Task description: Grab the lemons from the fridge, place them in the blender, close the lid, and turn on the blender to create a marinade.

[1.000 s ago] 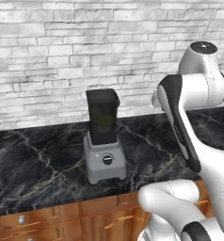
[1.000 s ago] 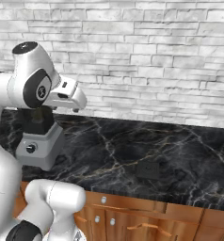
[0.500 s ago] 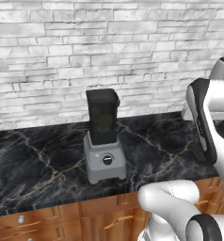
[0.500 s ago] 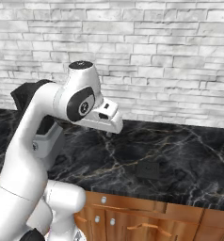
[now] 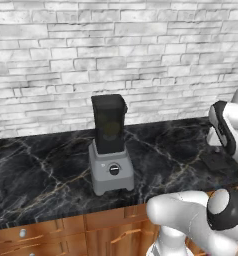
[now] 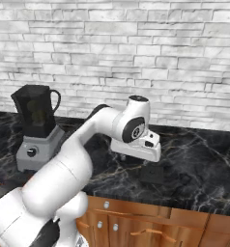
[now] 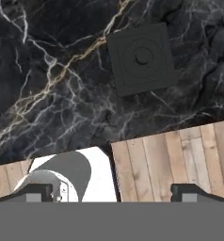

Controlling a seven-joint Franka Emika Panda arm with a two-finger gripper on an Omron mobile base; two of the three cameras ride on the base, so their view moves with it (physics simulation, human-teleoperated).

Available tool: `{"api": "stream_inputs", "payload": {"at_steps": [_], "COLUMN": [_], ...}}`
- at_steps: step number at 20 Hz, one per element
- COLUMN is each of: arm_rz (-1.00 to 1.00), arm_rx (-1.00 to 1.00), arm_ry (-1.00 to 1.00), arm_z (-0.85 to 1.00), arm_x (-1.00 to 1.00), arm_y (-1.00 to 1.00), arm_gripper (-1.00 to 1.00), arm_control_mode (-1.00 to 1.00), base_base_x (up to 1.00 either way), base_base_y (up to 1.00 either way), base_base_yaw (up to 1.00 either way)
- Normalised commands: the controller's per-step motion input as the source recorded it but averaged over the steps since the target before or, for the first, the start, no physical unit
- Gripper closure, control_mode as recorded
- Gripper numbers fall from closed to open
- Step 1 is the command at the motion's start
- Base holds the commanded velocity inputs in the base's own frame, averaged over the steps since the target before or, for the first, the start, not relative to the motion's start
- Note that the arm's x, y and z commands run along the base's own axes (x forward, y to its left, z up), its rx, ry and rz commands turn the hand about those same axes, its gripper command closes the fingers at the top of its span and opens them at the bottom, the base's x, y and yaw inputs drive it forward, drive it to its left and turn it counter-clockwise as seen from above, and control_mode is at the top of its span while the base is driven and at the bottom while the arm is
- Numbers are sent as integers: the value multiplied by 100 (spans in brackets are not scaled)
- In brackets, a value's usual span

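Note:
The blender point(image 5: 111, 167) stands on the black marble counter, its dark jar point(image 6: 35, 111) open at the top. A yellow-green lemon point(image 5: 110, 131) shows faintly through the jar wall, also point(image 6: 37, 117). The lid point(image 7: 141, 59), a flat black square cap, lies on the counter to the blender's right point(image 6: 152, 174), near the front edge point(image 5: 216, 161). My gripper point(image 7: 116, 193) hangs open well above the counter, a little short of the lid point(image 6: 135, 158), with nothing between its fingertips point(image 7: 38, 190). The fridge is out of view.
A white brick wall point(image 5: 116, 55) backs the black marble counter point(image 6: 204, 164). Brown wooden drawers point(image 6: 136, 222) run under the counter's front edge. A wooden floor point(image 7: 180, 160) shows below the counter edge.
The arm has swung from beside the blender jar to the right, and the hand now hangs well above the counter, short of the lid. The blender has not moved.

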Motion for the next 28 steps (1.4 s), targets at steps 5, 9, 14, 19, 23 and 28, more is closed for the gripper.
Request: {"api": "stream_inputs", "payload": {"at_steps": [5, 9, 14, 19, 23, 28], "arm_rz": [3, 0, 0, 0, 0, 1], "arm_rx": [-5, 0, 0, 0, 0, -2], "arm_ry": [11, 1, -12, -9, 0, -1], "arm_z": [-82, -34, -43, -51, -33, -32], "arm_x": [79, 8, 29, 21, 21, 27], "arm_y": [-75, 0, 0, 0, -2, -15], "arm_gripper": [-100, -100, -100, -100, -100, -100], "arm_control_mode": [-100, -100, -100, -100, -100, -100], "base_base_x": [0, 0, 0, 0, 0, 0], "base_base_y": [0, 0, 0, 0, 0, 0], "base_base_yaw": [0, 0, 0, 0, 0, 0]}}
